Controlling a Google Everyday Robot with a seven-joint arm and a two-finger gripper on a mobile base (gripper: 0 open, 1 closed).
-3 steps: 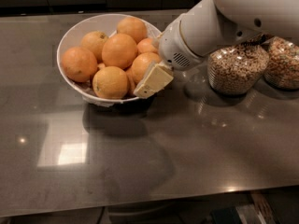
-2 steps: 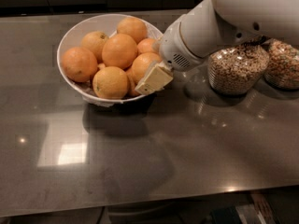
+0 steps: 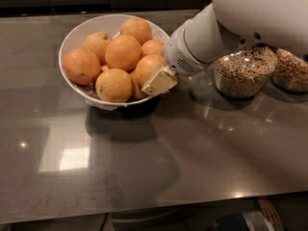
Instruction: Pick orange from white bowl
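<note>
The white bowl [image 3: 72, 37] stands on the counter at the back left and holds several oranges. A large orange [image 3: 123, 52] lies in the middle of the pile. Another orange [image 3: 147, 67] lies at the bowl's right side. My gripper [image 3: 159, 81] reaches in from the right on a thick white arm [image 3: 226, 28]. Its cream tip sits at the bowl's right front rim, right against that right-side orange. The arm hides the right edge of this orange.
Two glass jars of cereal [image 3: 243, 71] [image 3: 291, 71] stand on the counter at the right, under the arm. The grey glossy counter [image 3: 144, 167] runs to a front edge near the bottom of the view.
</note>
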